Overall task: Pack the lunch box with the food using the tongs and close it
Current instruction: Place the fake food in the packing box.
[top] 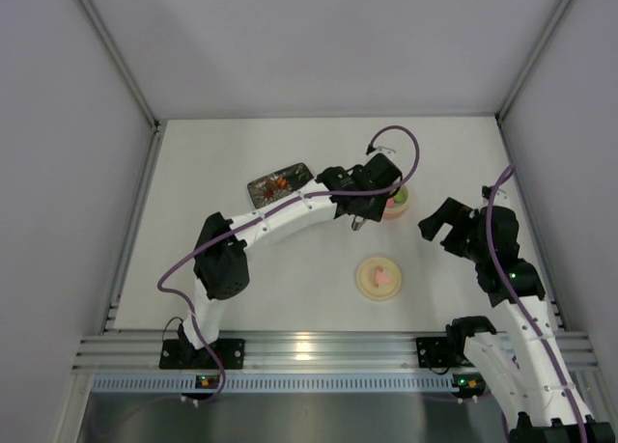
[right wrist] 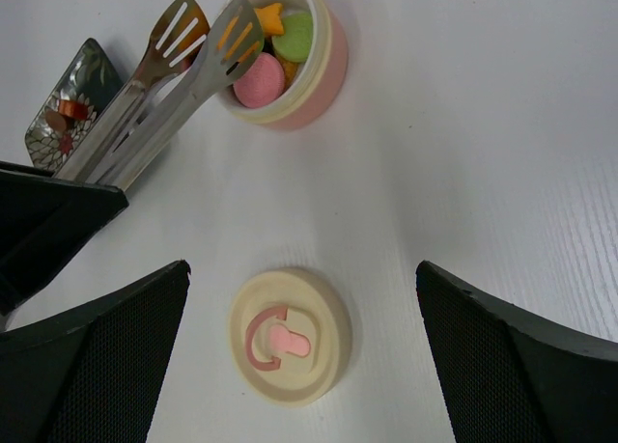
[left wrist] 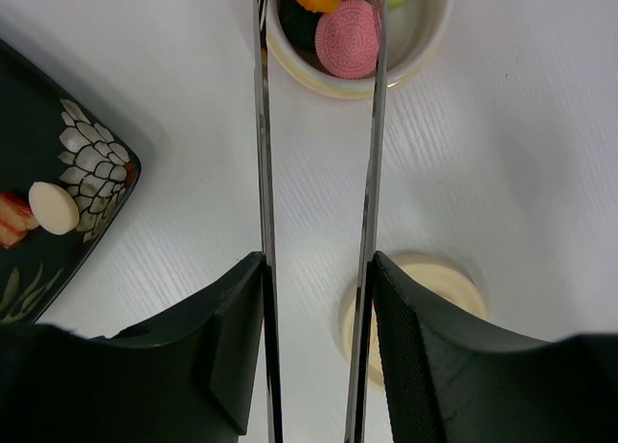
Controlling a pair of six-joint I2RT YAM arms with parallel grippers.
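My left gripper [left wrist: 317, 260] is half open on the tongs [left wrist: 263, 124], its fingers pressing both silvery arms from the outside. The arms stand apart, and their slotted tips [right wrist: 208, 33] hang empty at the lunch box's rim. The lunch box [right wrist: 314, 71], a pink bowl with a cream rim [left wrist: 425, 52], holds food: a pink round piece [left wrist: 348, 38] with orange, green and black ones. Its cream lid [right wrist: 290, 337] with the pink knob lies flat on the table. My right gripper [right wrist: 301, 269] hovers open to the right of the lid, touching nothing.
A dark floral plate [top: 279, 183] lies left of the lunch box. On it are a cream disc [left wrist: 53, 207] and reddish-brown pieces [right wrist: 63, 110]. The left arm [top: 270, 221] arches across the table's middle. Grey walls enclose the white table [top: 290, 269].
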